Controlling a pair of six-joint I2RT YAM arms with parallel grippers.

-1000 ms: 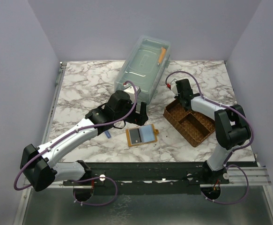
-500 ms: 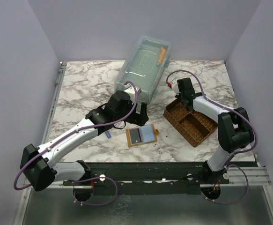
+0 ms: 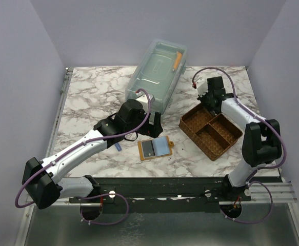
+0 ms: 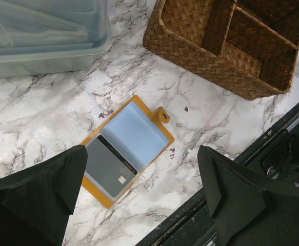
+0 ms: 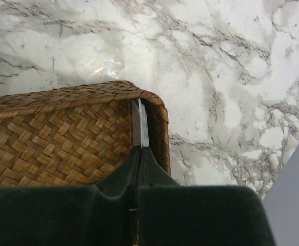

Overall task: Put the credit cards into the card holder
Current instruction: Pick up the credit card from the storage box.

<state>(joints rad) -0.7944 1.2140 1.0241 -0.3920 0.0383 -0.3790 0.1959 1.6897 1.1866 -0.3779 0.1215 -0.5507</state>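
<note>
Seen from above, the card holder [image 3: 155, 149] lies open on the marble counter [image 3: 87, 102] between the two arms, with a grey card [image 3: 148, 149] in its left panel. The left jaws hang near its far side. The right jaws sit at the far corner of the woven tray [image 3: 195, 139].

In the left wrist view, the jaws gape wide and hold nothing. The holder lies below, between the fingers [image 4: 41, 195].

In the right wrist view, the jaws are pressed together on thin cards [image 5: 140, 128] standing on edge against the tray's end wall.
</note>
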